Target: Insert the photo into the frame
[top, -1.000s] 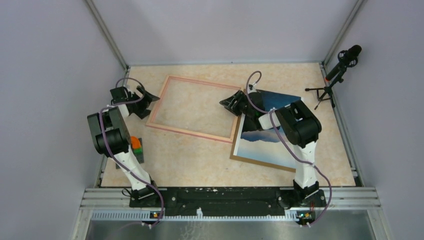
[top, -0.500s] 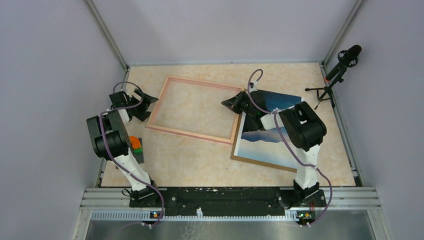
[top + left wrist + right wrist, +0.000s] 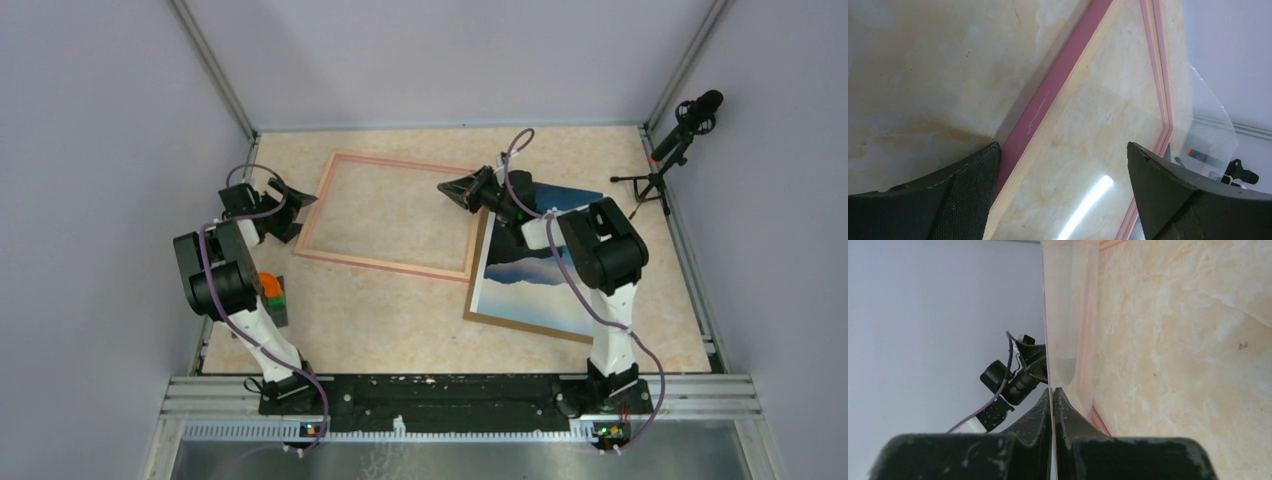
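I am judging the frame (image 3: 1048, 107) light, stiff, rail-graspable; left gripper (image 3: 1063, 150) spread astride it, right gripper (image 3: 1053, 392) pinching clear pane (image 3: 1068, 315).

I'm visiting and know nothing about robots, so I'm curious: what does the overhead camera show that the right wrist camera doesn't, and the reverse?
Only the overhead view shows the photo of sky and clouds lying to the right of the frame, the frame's whole pinkish outline, and a microphone on a stand. Only the right wrist view shows the right tool pinched shut on the edge of a thin clear sheet, which the overhead view barely reveals. Both show the marbled table and the left arm.
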Robot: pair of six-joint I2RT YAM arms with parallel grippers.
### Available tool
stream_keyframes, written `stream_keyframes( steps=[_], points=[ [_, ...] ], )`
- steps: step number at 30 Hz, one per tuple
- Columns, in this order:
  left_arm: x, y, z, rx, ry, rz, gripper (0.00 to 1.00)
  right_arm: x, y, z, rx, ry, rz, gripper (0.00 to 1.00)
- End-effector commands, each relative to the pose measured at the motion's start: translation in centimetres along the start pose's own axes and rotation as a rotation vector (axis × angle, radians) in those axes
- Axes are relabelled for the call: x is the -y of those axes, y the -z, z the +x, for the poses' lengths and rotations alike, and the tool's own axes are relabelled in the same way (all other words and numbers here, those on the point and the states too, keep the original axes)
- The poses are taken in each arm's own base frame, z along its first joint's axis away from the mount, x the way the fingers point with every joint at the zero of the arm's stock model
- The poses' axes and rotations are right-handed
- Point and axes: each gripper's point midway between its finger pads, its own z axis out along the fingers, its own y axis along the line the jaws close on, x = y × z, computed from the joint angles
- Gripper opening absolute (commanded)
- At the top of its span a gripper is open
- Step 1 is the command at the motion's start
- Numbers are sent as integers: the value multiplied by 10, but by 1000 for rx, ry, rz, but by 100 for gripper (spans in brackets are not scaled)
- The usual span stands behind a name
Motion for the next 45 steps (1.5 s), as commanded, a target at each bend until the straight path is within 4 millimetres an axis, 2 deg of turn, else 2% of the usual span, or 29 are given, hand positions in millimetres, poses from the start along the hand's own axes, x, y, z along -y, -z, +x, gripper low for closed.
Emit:
stream_keyframes(
  steps=[1, 9, 18, 39, 45],
  points=[
    [-2, 5, 35, -114, 67, -6, 99, -24, -6, -10, 4, -66, -111, 0],
    [-1, 5, 34, -112, 66, -3, 99, -14, 5, -27, 25, -120, -121, 0],
    [0, 6, 35, -113, 64, 4, 99, -6, 6, -26, 23, -187, -135, 0],
    [0, 6, 33, -108, 59, -1, 99, -5, 9, -43, 42, -235, -164, 0],
    [0, 6, 34, -110, 61, 0, 99, -13, 5, -47, 37, -246, -186, 0]
  ],
)
